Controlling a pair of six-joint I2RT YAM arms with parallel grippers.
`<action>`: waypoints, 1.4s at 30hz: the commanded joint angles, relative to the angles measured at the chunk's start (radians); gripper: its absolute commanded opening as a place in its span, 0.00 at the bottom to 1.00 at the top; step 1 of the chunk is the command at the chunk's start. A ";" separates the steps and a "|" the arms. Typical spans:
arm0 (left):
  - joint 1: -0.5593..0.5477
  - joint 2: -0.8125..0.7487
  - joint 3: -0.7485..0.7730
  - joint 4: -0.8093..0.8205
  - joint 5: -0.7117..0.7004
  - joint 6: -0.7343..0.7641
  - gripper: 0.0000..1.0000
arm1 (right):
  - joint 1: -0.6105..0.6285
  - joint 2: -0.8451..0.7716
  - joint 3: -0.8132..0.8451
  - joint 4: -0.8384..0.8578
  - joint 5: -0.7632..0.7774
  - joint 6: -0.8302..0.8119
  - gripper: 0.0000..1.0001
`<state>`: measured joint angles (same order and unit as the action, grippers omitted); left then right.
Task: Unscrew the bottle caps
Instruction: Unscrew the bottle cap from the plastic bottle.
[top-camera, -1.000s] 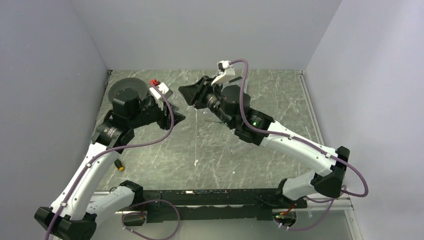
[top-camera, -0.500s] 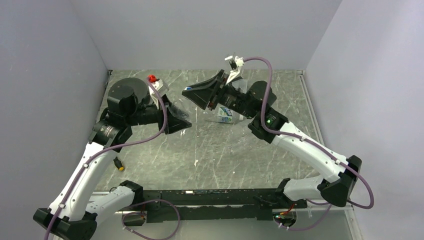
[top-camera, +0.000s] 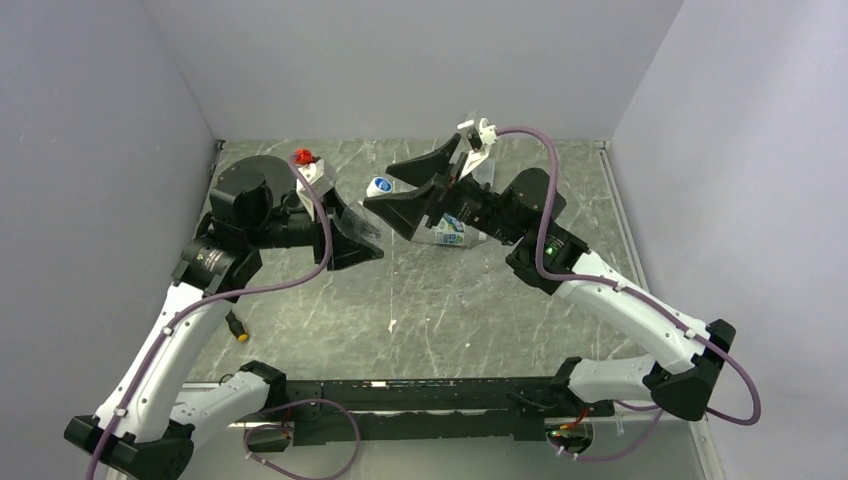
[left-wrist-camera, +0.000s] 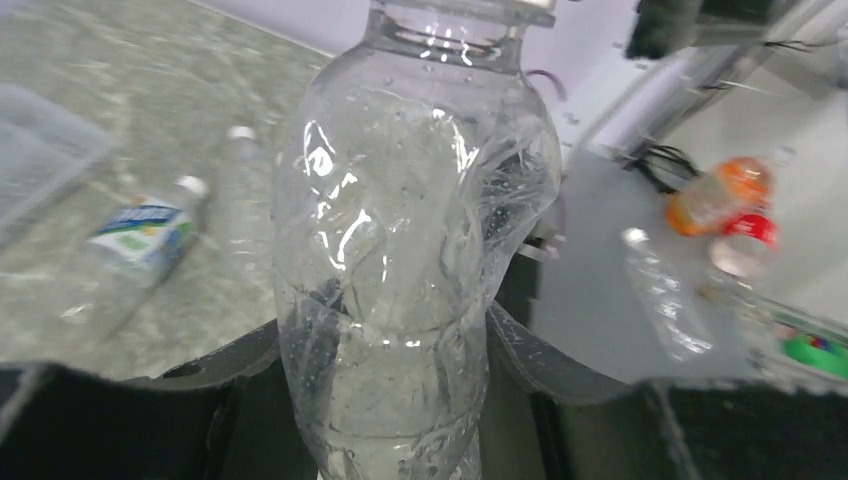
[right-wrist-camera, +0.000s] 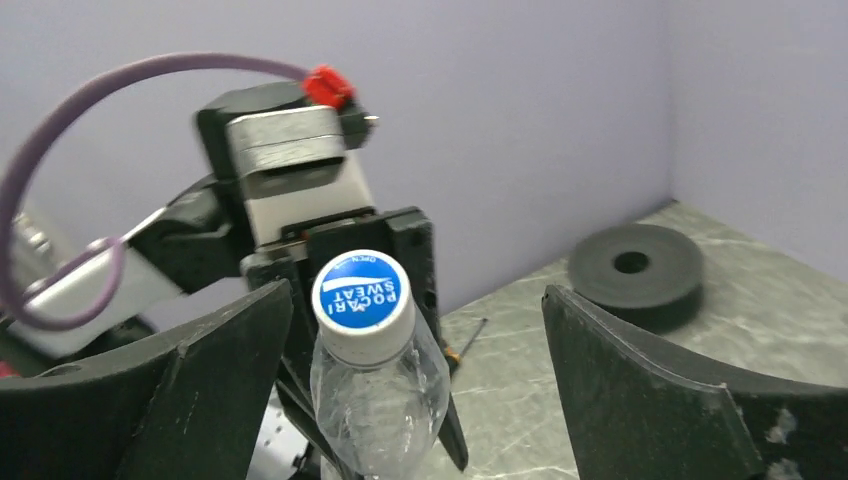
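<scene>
The black disc (top-camera: 245, 172) lies in the far left corner of the bench (top-camera: 420, 310), partly behind the left arm. A labelled bottle (top-camera: 450, 232) lies on its side in the far half of the bench, midway between the side edges, under the right arm's wrist. In the left wrist view a clear tray (left-wrist-camera: 40, 150) sits just beyond it and a blurred clear bottle (left-wrist-camera: 240, 190) is beside it. A small yellow-ended tool (top-camera: 238, 335) lies by the left edge.

The left fingers (top-camera: 355, 238) are clenched on the lower body of the held bottle (left-wrist-camera: 410, 250), whose thin wall is creased there. It is over the far half of the bench, left of the labelled bottle. Its long axis runs from the left fingers up and toward the far edge, neck outermost. The cap (right-wrist-camera: 362, 295) sits on the neck, its blue printed top facing the right wrist camera. The right fingers (right-wrist-camera: 418, 300) are spread wide, one on each side of the cap, touching neither it nor the bottle.
</scene>
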<state>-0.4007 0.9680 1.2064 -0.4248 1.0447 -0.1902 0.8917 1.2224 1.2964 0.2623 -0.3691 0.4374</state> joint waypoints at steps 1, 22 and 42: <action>-0.001 -0.009 0.046 -0.068 -0.278 0.233 0.24 | 0.065 -0.066 0.015 -0.073 0.406 -0.053 1.00; -0.001 -0.042 -0.038 0.029 -0.516 0.267 0.24 | 0.157 0.164 0.302 -0.292 0.697 0.039 0.66; -0.001 -0.043 -0.047 0.026 -0.435 0.215 0.24 | 0.157 0.207 0.295 -0.201 0.632 0.055 0.04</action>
<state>-0.4004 0.9398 1.1538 -0.4305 0.5415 0.0597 1.0489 1.4387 1.5688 -0.0135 0.2901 0.5079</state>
